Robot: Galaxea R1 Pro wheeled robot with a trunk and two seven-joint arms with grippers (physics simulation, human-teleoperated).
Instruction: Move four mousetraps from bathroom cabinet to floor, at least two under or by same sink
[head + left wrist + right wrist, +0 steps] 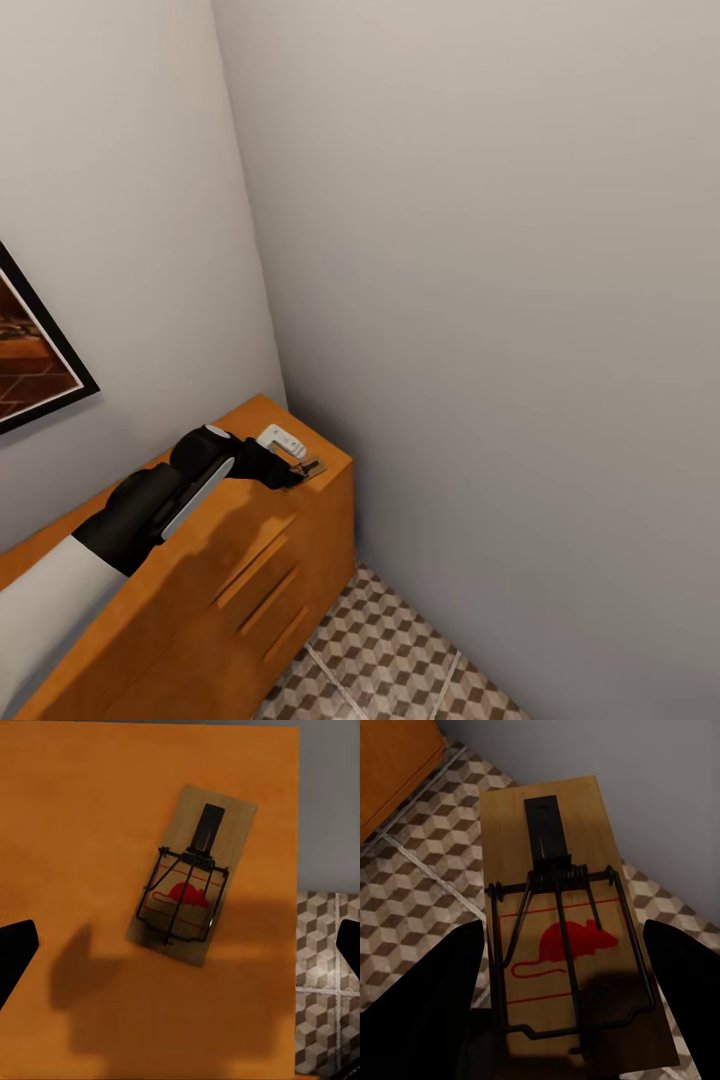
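Two mousetraps show across the views, each a flat tan wooden board with dark wire parts and a red mouse print. The nearer one [574,922] fills the right wrist view, sitting between the dark fingers [431,997] of the right gripper [562,997], which press against its long edges, so that claw is clenched on the board. Beneath it lies the bathroom floor [427,870], its square tiles printed with brown, beige and white cubes and split by pale grout lines, and one corner of orange wood shows beside the tiles.

The second mousetrap [191,886] lies flat on the smooth orange-tan top of the cabinet [75,832], near its end edge. The left gripper [180,945] hangs over it with its two black fingertips [13,949] spread wide to either side, released and touching nothing.

From the head camera, the left arm [150,510] reaches along the one cabinet, whose front carries three slab-like wooden handles [255,570]. A small white part of the left gripper shows above the top near the far corner. Plain grey walls [480,300] meet behind, one bearing a single dark-framed picture [30,350].
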